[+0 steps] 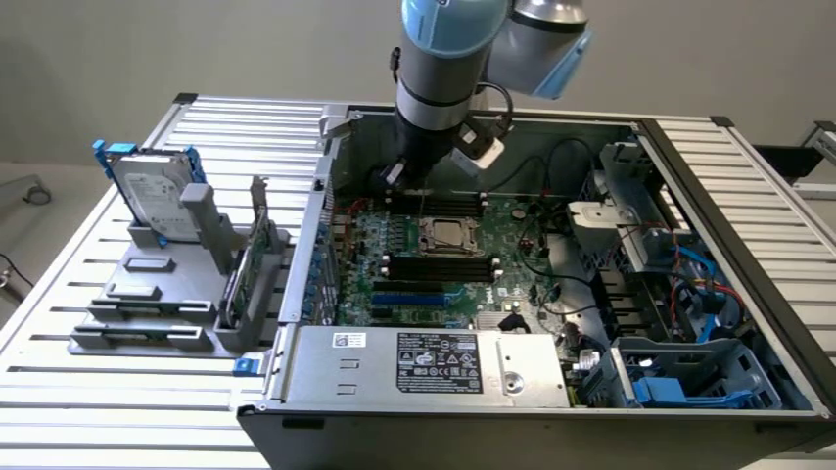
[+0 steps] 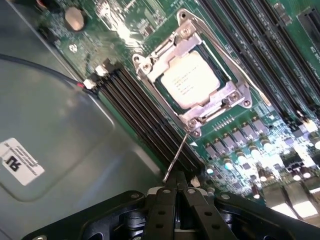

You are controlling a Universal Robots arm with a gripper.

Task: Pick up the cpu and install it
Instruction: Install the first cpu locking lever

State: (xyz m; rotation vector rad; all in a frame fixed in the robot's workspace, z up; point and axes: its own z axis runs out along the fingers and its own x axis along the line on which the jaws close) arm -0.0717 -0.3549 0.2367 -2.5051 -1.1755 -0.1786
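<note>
One chip, already seated: the cpu (image 2: 187,80) lies flat under the socket frame (image 2: 235,95) on the motherboard (image 2: 240,145), mid-case. The gripper (image 2: 175,189) hovers just beside it, fingers (image 2: 161,205) pressed together at the end of the thin latch lever (image 2: 179,155), apparently working the clamp that pins the chip.

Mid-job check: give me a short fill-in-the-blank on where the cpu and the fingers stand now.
The small square silver-topped cpu lies inside the metal-rimmed ___ on the green motherboard.
The gripper's black fingers are ___, close to a thin metal lever.
The silver hard drive with blue brackets stands ___ the grey computer case.
Missing words: socket; shut; outside.
</note>
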